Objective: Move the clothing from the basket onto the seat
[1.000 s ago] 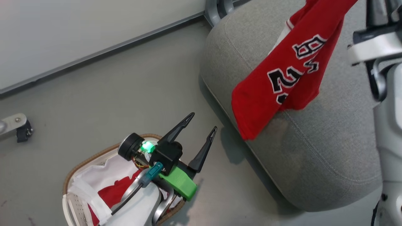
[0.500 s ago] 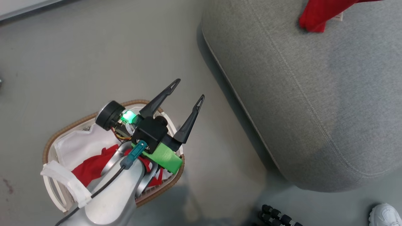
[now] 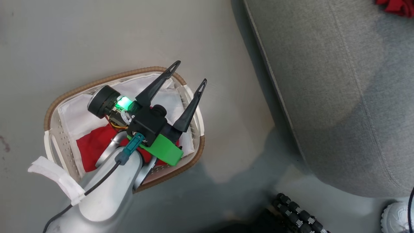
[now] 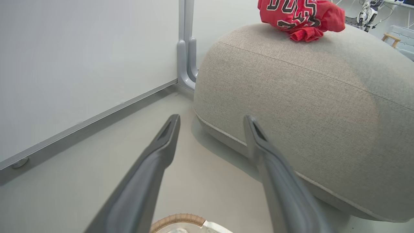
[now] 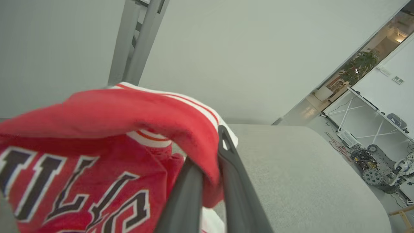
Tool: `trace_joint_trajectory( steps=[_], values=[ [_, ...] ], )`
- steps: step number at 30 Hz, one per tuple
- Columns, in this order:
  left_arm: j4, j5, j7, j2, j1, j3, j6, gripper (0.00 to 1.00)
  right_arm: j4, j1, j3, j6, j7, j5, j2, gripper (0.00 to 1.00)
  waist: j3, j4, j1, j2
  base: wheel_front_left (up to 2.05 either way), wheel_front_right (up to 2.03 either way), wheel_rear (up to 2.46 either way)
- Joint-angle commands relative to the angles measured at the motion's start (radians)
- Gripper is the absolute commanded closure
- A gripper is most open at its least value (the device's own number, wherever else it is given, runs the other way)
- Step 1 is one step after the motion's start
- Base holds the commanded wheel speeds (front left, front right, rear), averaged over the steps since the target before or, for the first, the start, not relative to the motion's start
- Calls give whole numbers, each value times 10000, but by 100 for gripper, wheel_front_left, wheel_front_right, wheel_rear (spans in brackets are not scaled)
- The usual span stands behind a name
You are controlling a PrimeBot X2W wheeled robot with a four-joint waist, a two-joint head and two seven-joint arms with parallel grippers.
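Observation:
The small white slatted basket (image 3: 56, 147) with a brown rim stands on the floor, and its rim (image 4: 178, 220) also shows in the left wrist view. A plain red garment (image 3: 93, 147) lies inside on the white liner (image 3: 74, 115). My left gripper (image 3: 190, 72) hovers over the basket's right end, open and with nothing in it (image 4: 212, 118). The lettered red jersey (image 4: 300, 16) is held bunched over the grey seat (image 3: 339, 97); a scrap of the jersey (image 3: 396, 5) shows at the head view's top right. My right gripper (image 5: 210, 152) is shut on the jersey (image 5: 97, 145), which drapes over its fingers.
The basket stands on grey floor (image 3: 233, 106) a short way left of the seat's rounded edge. A black roller wheel (image 3: 297, 213) and a white shoe (image 3: 396, 216) lie at the bottom right. A white wall panel with a grey post (image 4: 186, 48) stands behind the seat.
The head camera has tilted down toward the basket. The jersey, which hung over the seat's front edge, now is held farther back over the seat. My left gripper stays open over the basket.

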Motion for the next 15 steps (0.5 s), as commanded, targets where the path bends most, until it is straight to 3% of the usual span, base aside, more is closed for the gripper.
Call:
trace_joint_trajectory(
  steps=[1, 8, 9, 10, 11, 12, 15],
  values=[
    [-32, 7, 1, 143, -144, 53, -25, 0, 139, 229, -96, -14, -35, -158, 104, 100, 394, 346, -2, 0, 0, 0, 0],
    [-10, 34, 1, 141, 66, 103, -25, 0, 261, 1187, -578, -14, -47, -398, 439, 100, 375, 322, -2, 0, 0, 0, 0],
    [8, 22, 1, 117, 97, 111, -24, 0, 207, 1311, -618, -14, -47, -405, 457, 96, 338, 315, -2, 0, 0, 0, 0],
    [33, 5, 1, 96, 141, 117, -23, 0, 125, 1480, -642, -14, -48, -394, 490, 64, 290, 303, -2, 0, 0, 0, 0],
    [55, -14, 1, 81, 176, 132, -23, 0, 70, 1610, -647, -14, -48, -370, 528, 52, 241, 286, -2, 0, 0, 0, 0],
    [77, -38, 1, 55, 207, 139, -23, 0, -24, 1763, -634, -14, -48, -333, 574, 0, 183, 269, -2, 0, 0, 0, 0],
    [127, -62, 1, 6, 281, 161, -23, 0, -295, 2135, -551, -14, -49, -190, 636, 0, -60, 234, -2, 0, 0, 0, 0]
  ],
)
